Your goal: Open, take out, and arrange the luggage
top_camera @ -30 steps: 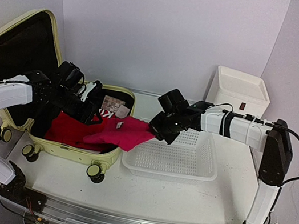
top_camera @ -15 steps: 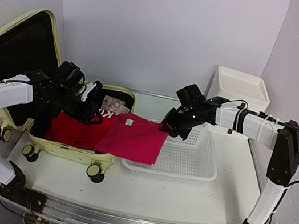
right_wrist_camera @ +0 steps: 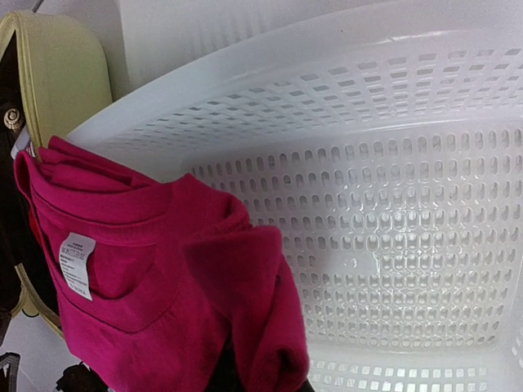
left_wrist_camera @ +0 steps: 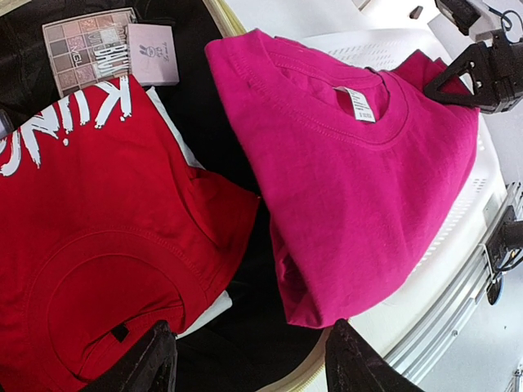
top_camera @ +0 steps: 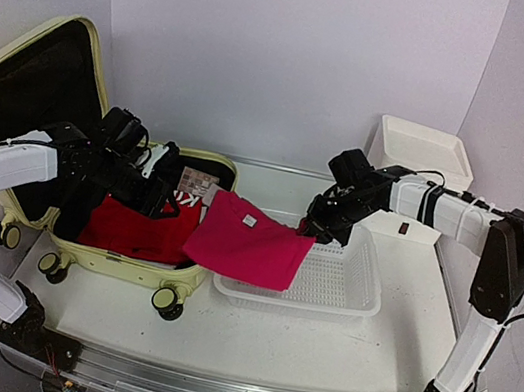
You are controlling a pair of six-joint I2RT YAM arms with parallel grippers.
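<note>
Luggage lay open at left, the left gripper spread-fingered above its red shirt, while the right gripper pinched a pink shirt draped across the basket rim.

Basket left rim draped by pink shirt; right half free; left end effector above luggage interior.

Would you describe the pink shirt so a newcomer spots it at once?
Find the open yellow-green suitcase at left. The shirt spans from it to the white basket, gripped by the right tool. It is plain magenta; its red neighbour has white lettering.
</note>
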